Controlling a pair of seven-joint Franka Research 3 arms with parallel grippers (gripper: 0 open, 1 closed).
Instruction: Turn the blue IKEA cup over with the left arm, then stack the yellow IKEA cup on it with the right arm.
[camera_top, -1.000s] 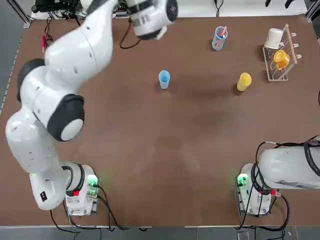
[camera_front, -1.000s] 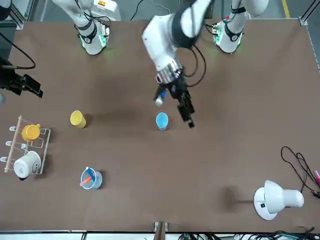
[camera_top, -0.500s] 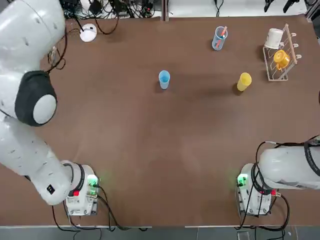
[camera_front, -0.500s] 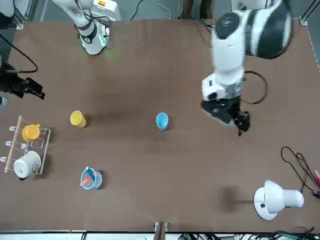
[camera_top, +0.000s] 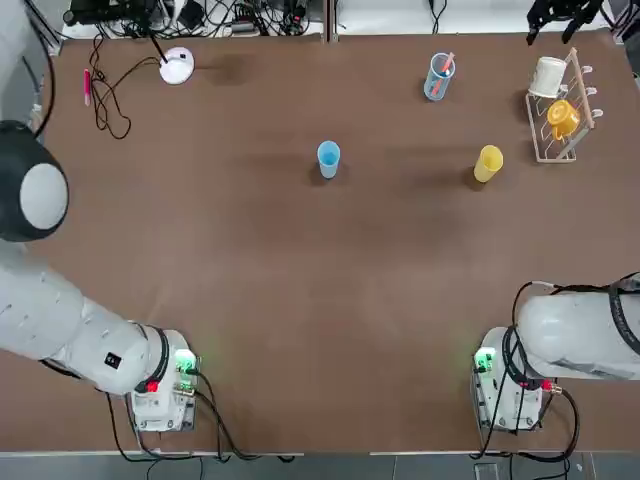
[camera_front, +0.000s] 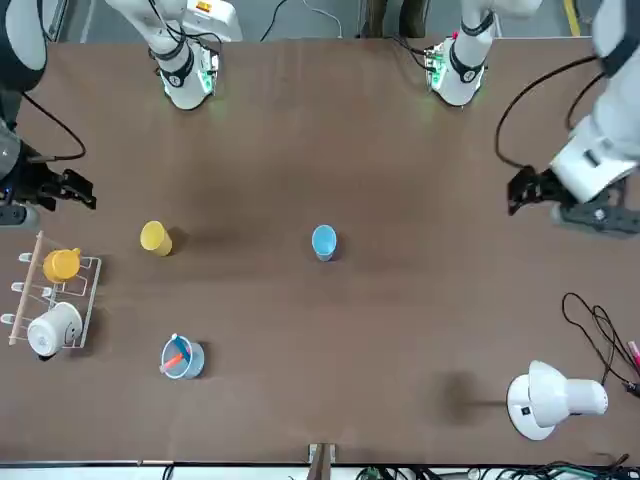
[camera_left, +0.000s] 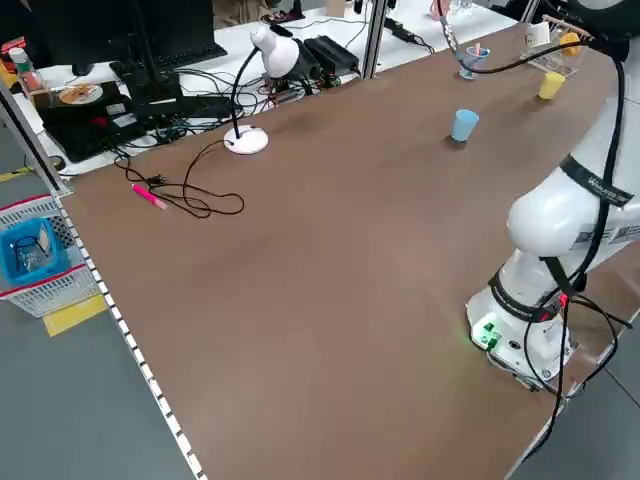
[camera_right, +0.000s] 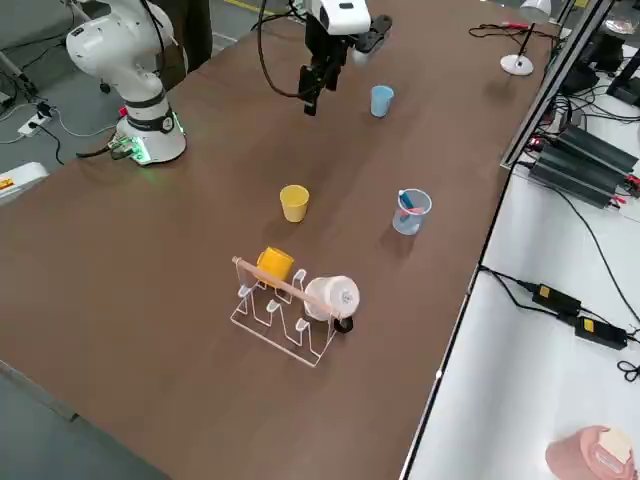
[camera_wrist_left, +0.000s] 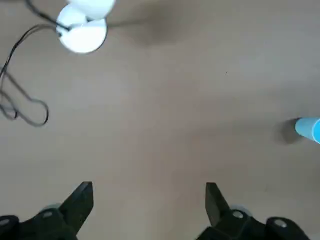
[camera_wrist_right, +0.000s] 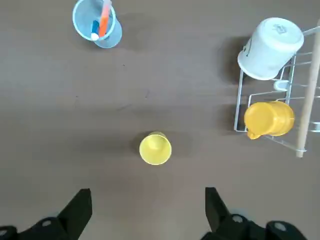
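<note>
1. You had the left gripper (camera_front: 545, 190) wide open at the front view's right edge, well apart from the blue cup (camera_front: 324, 242).
2. That small tapered light-blue cup stood mid-table; grip its wall squarely before turning.
3. The right gripper (camera_wrist_right: 145, 212) hung open above the yellow cup (camera_wrist_right: 155, 148).

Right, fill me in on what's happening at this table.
Nothing is held. The blue cup and yellow cup stand apart on the table, unstacked. The left fingers hang open well off to the blue cup's side. The right fingers hover open, high up near the yellow cup.
</note>
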